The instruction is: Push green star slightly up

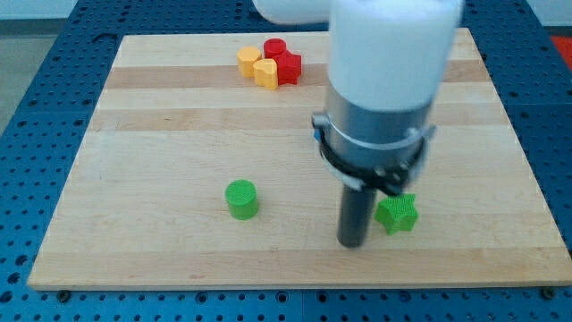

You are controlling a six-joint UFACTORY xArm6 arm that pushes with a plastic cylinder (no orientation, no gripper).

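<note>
Green star sits on the wooden board, toward the view's lower right. All places below are taken from it. My tip is just beside the star on the view's left, slightly lower; contact cannot be confirmed. No jaws on this arm, only the dark rod, so nothing is open, closed or clamped. Rod housing, grey and white, hangs directly above the star and overlaps its top edge in view. Green cylinder lies well left of the star, at about the same height. Far up and left of the star, near the board's top edge, a tight cluster: two yellow blocks touching two red blocks; shapes unclear.
</note>
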